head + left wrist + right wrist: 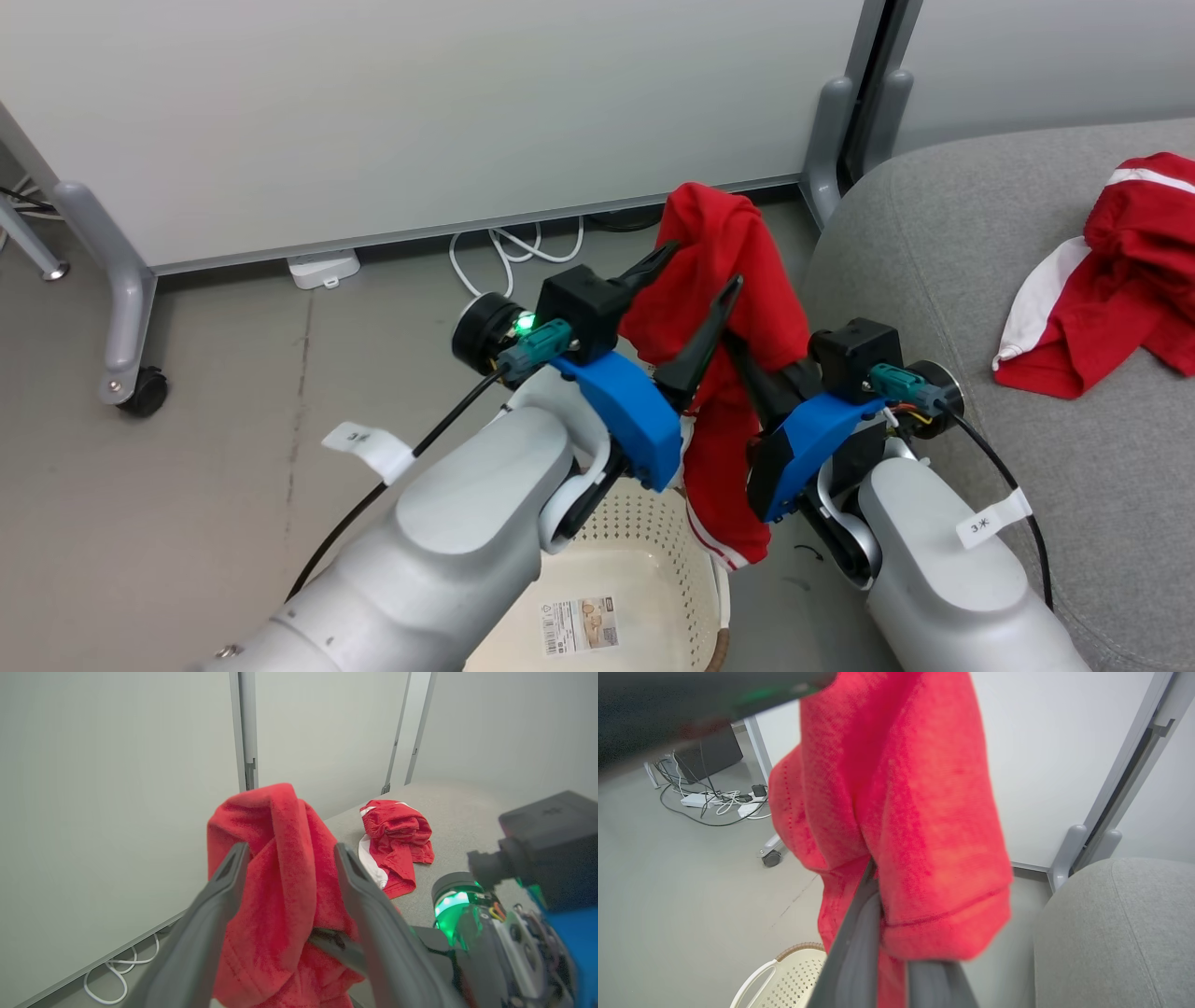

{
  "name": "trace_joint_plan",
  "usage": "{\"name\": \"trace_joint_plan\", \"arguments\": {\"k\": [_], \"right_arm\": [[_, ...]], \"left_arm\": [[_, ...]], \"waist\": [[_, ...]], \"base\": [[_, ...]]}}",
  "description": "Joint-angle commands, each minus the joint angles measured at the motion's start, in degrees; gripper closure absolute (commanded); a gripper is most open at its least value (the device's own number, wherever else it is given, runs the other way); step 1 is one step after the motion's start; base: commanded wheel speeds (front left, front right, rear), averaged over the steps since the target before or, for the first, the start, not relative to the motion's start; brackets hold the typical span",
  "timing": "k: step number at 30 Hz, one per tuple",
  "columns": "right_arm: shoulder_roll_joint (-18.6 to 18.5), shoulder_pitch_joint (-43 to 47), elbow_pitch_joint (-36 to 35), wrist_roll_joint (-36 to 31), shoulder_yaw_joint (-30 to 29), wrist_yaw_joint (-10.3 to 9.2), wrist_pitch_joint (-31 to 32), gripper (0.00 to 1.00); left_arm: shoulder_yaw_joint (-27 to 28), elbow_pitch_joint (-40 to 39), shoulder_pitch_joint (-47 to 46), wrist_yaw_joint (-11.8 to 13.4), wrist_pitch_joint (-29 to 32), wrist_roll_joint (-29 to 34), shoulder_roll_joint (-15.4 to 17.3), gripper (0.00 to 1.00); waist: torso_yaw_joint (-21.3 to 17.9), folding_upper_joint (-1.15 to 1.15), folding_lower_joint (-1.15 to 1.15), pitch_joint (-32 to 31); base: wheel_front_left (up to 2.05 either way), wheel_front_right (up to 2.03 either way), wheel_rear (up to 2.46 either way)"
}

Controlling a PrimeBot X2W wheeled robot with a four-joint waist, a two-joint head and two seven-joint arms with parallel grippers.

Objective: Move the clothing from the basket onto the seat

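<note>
Your right end effector (pixel 752 359) is clenched on the bright red, white-striped soft garment (pixel 738 243). It hangs in the air between the cream-white perforated plastic laundry basket (pixel 635 523) and the large light grey upholstered sofa (pixel 934 280), with its striped tail dangling near the basket's rim. Your left end effector (pixel 706 264) is released, its fingers spread to either side of the garment's top fold. The other red garment (pixel 1111 280) already lies crumpled on the sofa seat, and the part of the basket in view looks empty.

So this is the carry. Draw the left arm back first, so its fingers don't snag the fold. Raise the right arm enough to take the tail over the sofa's rounded edge, then swing right. The right fingertips are buried in cloth, so I cannot tell how deep the pinch is; move slowly. Let go only once most of the fabric is over the seat.
</note>
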Motion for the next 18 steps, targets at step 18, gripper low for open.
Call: {"name": "trace_joint_plan", "arguments": {"k": [18], "right_arm": [[-0.1,1.0,-4.1,-2.3,-3.1,0.03,-0.1,1.0]], "left_arm": [[21.1,-19.0,21.6,-1.1,-0.3,15.0,9.0,0.0]], "waist": [[-1.1,0.0,0.0,0.7]], "base": [[0.0,0.0,0.0]]}}
